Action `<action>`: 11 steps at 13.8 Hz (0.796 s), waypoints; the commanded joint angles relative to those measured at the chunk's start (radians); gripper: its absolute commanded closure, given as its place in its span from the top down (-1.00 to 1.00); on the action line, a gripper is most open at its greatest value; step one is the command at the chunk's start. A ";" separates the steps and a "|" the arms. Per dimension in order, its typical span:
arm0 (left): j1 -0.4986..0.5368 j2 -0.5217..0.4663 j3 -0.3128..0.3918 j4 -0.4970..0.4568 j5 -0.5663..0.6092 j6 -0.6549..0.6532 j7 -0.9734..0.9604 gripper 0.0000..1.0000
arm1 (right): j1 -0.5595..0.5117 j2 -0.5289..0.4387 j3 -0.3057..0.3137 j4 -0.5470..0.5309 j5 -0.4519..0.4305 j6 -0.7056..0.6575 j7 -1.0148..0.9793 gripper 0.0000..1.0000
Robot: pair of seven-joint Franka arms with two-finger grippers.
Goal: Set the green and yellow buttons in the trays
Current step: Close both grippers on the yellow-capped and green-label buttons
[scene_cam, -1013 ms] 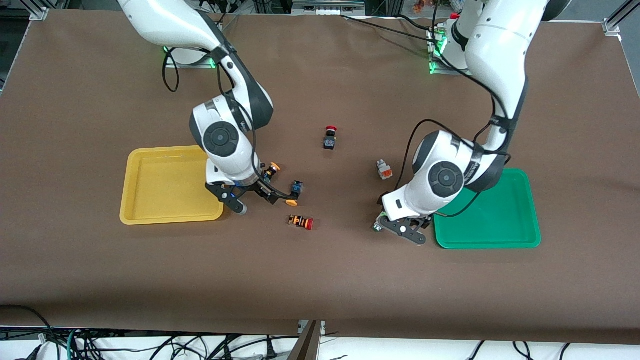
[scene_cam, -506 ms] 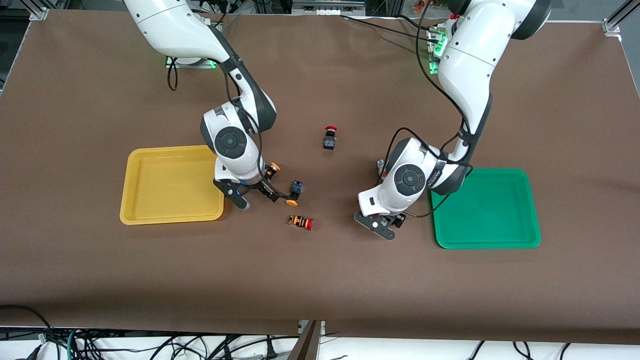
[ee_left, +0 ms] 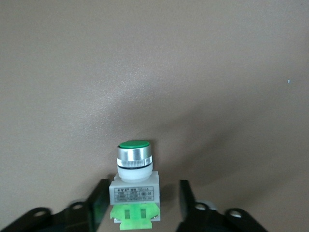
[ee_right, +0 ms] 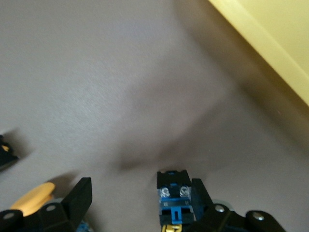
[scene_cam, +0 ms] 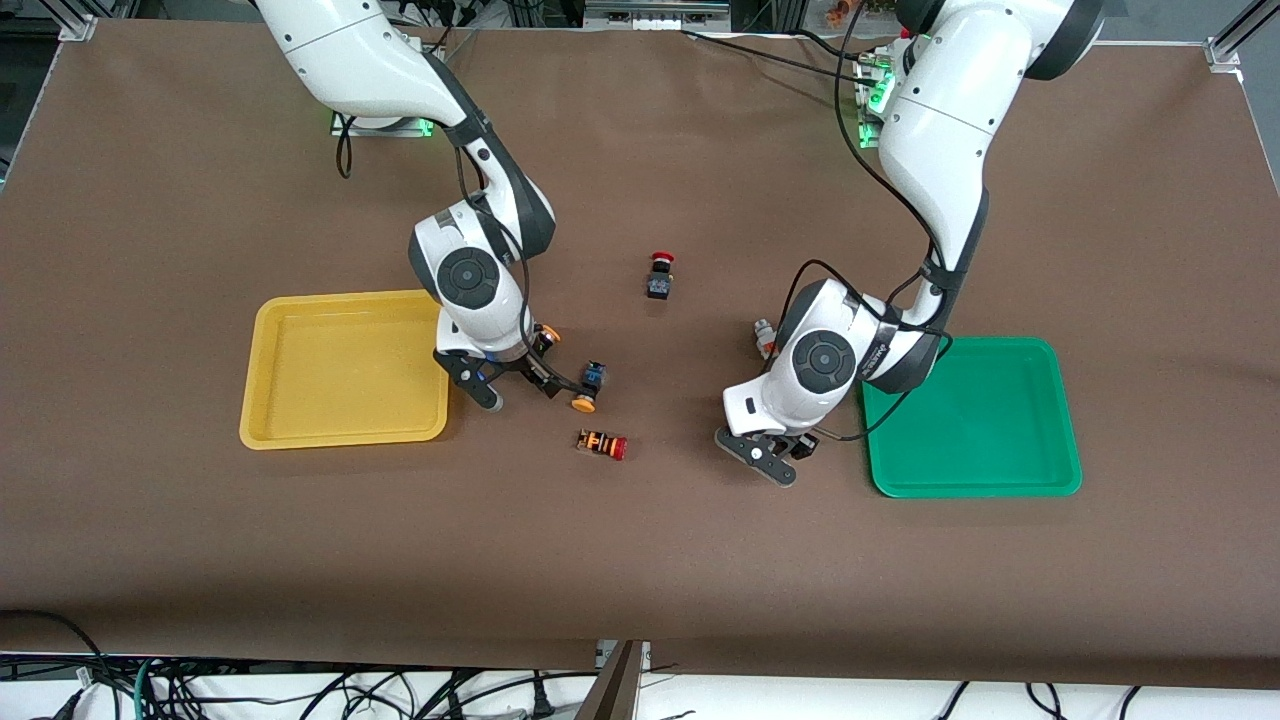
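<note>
My left gripper [scene_cam: 765, 458] is low over the table beside the green tray [scene_cam: 975, 490]. It is open around a whitish-grey button with a green cap and light-green block [ee_left: 134, 179], with a gap on one side only; this button is hidden in the front view. A second grey button with an orange block [scene_cam: 765, 337] lies partly hidden by the left wrist. My right gripper [scene_cam: 515, 385] is open, low beside the yellow tray [scene_cam: 345, 437]. One black-blue yellow-capped button [scene_cam: 545, 340] lies between its fingers, close to one finger [ee_right: 173, 198]. The other [scene_cam: 590, 385] lies just outside.
A black switch with a red mushroom cap [scene_cam: 659, 277] stands mid-table, farther from the front camera. A red-capped switch with an orange-striped body [scene_cam: 602, 444] lies nearer the front camera than the yellow-capped buttons. Both trays hold nothing.
My left gripper moved from the green tray's corner toward the right arm's end, over the green button. My right gripper shifted slightly away from the yellow tray toward the yellow-capped buttons.
</note>
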 commanded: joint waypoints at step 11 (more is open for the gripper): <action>0.258 -0.196 0.007 -0.004 0.060 -0.667 0.112 -0.90 | 0.042 0.005 -0.002 -0.083 0.011 0.042 0.016 0.22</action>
